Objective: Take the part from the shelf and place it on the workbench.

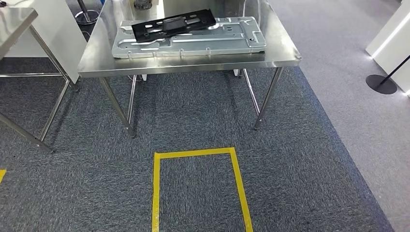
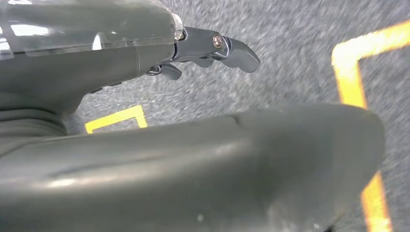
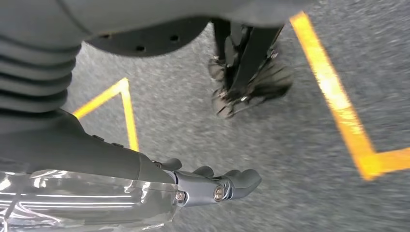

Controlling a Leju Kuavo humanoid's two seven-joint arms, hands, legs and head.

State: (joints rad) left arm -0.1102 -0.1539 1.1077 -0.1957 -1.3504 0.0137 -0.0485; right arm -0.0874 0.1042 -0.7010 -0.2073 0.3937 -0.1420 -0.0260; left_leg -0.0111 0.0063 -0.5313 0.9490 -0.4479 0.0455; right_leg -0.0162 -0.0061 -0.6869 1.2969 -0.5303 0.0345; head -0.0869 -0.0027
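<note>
Part (image 1: 173,26), a flat black stamped plate, lay atop a larger grey metal panel (image 1: 193,38) on the steel workbench (image 1: 193,65), no hand touching it. Grey carpet (image 1: 290,169) carried a yellow tape rectangle (image 1: 198,154) in front of the bench. A second steel table (image 1: 14,24) stood to the left. Left hand (image 2: 208,50) hung over the carpet, fingers extended, holding nothing. Right hand (image 3: 212,186) likewise hung with fingers loosely extended and empty.
</note>
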